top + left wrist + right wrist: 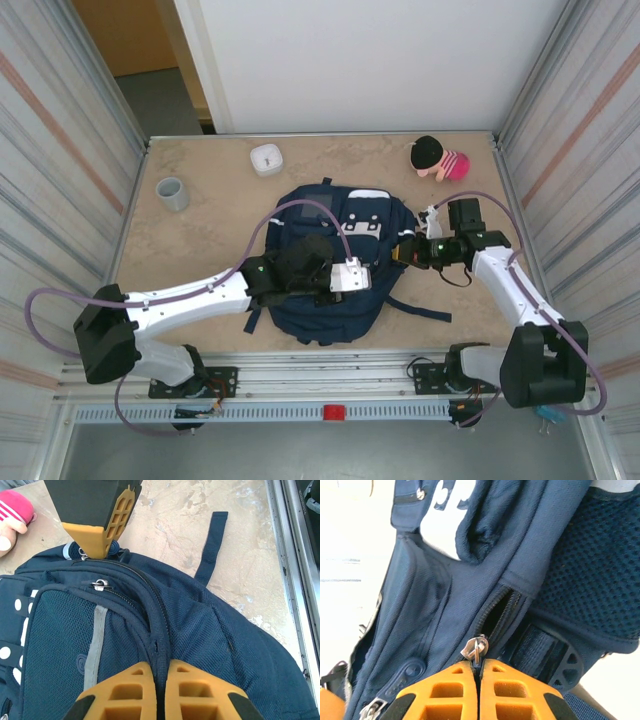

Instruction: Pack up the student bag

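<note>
The student bag (320,300), navy with a white buckle patch, lies flat in the middle of the table. My left gripper (368,272) reaches across it from the left. In the left wrist view it (160,669) is shut, pinching the raised zip seam of the student bag (220,645). My right gripper (405,252) is at the bag's right side. It (479,666) is shut on the tab of a silver zipper pull (475,649), and the zip (496,611) gapes a little beyond the slider. The right fingers (102,535) also appear at the bag's far end.
A grey cup (172,193) and a small white container (266,158) stand at the back left. A pink plush doll (437,158) lies at the back right. A dark strap (420,308) trails off the bag toward the right arm. Striped curtains close both sides.
</note>
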Action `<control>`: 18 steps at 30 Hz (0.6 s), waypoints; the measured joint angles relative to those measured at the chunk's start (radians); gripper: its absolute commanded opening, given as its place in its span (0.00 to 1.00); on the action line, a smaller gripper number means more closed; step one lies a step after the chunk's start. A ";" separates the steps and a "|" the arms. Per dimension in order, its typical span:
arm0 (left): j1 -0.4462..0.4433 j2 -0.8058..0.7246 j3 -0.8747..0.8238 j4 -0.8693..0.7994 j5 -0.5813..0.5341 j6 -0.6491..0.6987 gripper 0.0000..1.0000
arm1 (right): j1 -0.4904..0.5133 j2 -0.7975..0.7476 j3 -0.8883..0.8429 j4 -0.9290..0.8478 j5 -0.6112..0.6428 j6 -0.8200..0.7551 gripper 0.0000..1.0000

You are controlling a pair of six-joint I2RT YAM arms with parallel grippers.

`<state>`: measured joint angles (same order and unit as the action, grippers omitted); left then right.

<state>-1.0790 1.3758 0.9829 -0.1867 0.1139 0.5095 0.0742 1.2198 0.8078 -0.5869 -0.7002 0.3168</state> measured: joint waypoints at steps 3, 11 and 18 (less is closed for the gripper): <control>0.000 0.000 -0.002 -0.003 0.006 0.007 0.03 | -0.021 0.054 0.000 0.030 0.003 0.016 0.00; 0.003 0.000 -0.011 0.003 -0.016 0.011 0.15 | -0.029 0.150 0.031 0.056 -0.026 0.036 0.00; -0.005 -0.043 -0.011 -0.038 -0.022 -0.008 0.63 | -0.066 0.126 0.043 0.130 0.090 0.053 0.63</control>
<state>-1.0836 1.3331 0.9714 -0.2249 0.0921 0.5011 0.0082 1.3460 0.8505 -0.4564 -0.6106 0.3702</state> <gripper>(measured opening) 0.580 0.526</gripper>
